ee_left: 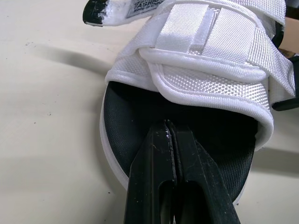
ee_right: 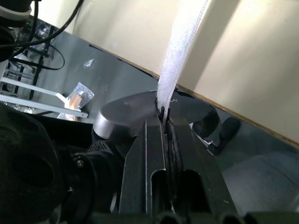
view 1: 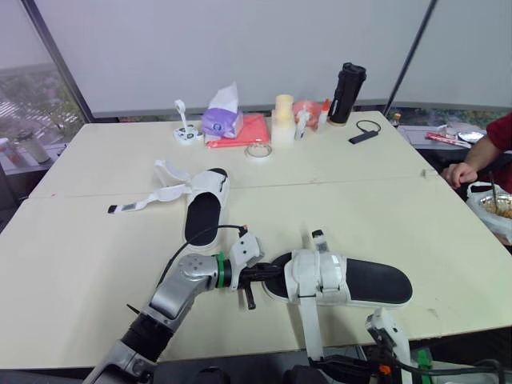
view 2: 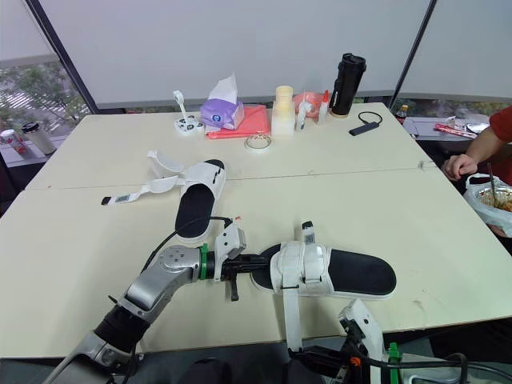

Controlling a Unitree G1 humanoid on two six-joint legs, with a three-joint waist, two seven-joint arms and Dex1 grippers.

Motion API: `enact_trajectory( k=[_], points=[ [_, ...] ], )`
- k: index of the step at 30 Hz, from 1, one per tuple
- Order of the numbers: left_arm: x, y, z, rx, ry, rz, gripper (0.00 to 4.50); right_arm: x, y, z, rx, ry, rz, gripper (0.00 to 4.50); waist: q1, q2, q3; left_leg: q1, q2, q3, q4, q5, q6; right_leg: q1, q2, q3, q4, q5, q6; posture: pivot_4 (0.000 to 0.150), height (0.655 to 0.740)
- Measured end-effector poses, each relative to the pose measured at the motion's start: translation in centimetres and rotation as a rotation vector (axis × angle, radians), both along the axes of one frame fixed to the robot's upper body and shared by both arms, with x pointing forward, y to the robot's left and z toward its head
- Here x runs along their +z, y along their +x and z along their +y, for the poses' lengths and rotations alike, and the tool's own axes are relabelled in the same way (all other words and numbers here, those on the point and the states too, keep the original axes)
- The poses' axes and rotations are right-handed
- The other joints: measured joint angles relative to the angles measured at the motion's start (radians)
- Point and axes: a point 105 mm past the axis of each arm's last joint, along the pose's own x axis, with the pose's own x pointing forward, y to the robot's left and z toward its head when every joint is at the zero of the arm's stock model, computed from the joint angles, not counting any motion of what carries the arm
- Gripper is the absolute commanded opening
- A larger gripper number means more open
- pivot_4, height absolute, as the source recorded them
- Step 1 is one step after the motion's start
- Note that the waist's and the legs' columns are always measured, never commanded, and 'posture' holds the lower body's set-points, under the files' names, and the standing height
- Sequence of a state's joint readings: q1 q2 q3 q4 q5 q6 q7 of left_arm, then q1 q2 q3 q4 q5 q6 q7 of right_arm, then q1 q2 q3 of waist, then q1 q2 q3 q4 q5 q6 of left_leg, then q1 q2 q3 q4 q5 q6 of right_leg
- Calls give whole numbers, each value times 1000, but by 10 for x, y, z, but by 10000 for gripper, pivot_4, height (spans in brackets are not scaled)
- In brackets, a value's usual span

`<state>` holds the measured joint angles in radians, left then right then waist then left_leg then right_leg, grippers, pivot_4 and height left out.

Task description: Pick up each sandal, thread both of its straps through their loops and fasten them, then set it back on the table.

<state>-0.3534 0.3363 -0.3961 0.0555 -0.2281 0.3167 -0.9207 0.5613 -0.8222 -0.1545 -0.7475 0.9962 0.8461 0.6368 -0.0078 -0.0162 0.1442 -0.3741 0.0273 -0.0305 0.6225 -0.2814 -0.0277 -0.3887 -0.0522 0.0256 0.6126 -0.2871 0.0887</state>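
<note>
The near sandal [view 1: 364, 282], black footbed with white straps, lies on the table close to the front edge. My left gripper [view 1: 261, 276] is shut, and its fingertips [ee_left: 170, 128] rest on the footbed at the sandal's open end, just short of the white upper. One long white strap [view 1: 309, 328] runs from this sandal over the table's front edge. Below that edge, my right gripper [ee_right: 164, 112] is shut on the strap. A second sandal [view 1: 204, 210] lies farther back on the left, its undone straps [view 1: 158, 194] spread out to the left.
At the back stand a purple tissue pack [view 1: 222, 120], a red folder [view 1: 250, 130], a tape roll [view 1: 258, 150], cups [view 1: 283, 120] and a black bottle [view 1: 347, 94]. A person's hand [view 1: 459, 173] and a food bowl [view 1: 494, 206] are at the right edge.
</note>
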Motion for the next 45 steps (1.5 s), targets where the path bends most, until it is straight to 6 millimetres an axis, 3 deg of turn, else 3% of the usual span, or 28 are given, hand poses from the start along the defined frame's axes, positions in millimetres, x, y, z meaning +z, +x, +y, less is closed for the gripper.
enact_trajectory(
  k=[6,7,12,14,17,22,26,31,36,39,41,45],
  points=[
    [0,1,0,-1,2,-1,0,77,25,16,-25,319,-182,461,-1,0,1,0,0,0,2,0,0,1,1,0,0,0,0,1500,7400],
    [0,1,0,-3,2,-2,0,81,26,17,-27,331,-184,461,0,-1,1,0,0,0,1,0,0,1,1,0,0,1,-1,1500,7400],
    [2,1,0,-9,-5,-14,0,94,41,24,-53,364,-200,461,2,-3,4,-2,1,-1,2,0,0,0,1,0,0,2,-4,1500,7400],
    [3,3,1,-2,-7,-16,0,98,63,28,-103,411,-224,461,0,-4,6,-1,2,-1,5,0,0,1,2,0,1,3,-5,1500,7400],
    [4,3,-2,-3,-16,-16,0,95,86,28,-188,465,-207,461,3,-4,9,-3,2,-1,6,0,0,1,0,1,1,4,-7,1500,7400],
    [3,2,-2,-2,-18,-15,0,83,99,24,-267,471,-173,461,6,-2,9,-4,2,-1,6,0,0,0,-3,1,1,5,-7,1500,7400],
    [2,2,-2,5,-18,-13,0,78,101,17,-316,461,-169,14458,7,0,7,-3,2,-1,6,0,0,1,-4,1,2,5,-7,1500,7400],
    [2,2,-2,5,-18,-12,0,73,101,8,-354,431,-168,39874,7,4,6,-3,2,-1,5,0,0,0,-5,1,2,5,-7,1500,7400],
    [2,2,-3,4,-17,-12,0,92,114,-15,-390,312,-303,39874,7,7,5,-4,2,0,5,0,0,0,-6,1,1,5,-7,1500,7400],
    [2,2,-3,2,-15,-11,0,105,127,-26,-330,63,-470,39874,7,9,3,-3,1,1,5,0,0,-1,-6,1,1,4,-7,1500,7400],
    [2,2,-4,-3,-15,-12,0,103,131,-25,-270,-41,-520,39874,13,9,3,-3,1,0,4,0,0,-1,-6,0,1,4,-7,1500,7400],
    [2,2,-9,-13,-20,-12,0,95,132,-10,-128,-63,-531,39874,21,9,4,-4,1,0,5,0,0,-1,-5,-1,1,4,-7,1500,7400]
  ],
)
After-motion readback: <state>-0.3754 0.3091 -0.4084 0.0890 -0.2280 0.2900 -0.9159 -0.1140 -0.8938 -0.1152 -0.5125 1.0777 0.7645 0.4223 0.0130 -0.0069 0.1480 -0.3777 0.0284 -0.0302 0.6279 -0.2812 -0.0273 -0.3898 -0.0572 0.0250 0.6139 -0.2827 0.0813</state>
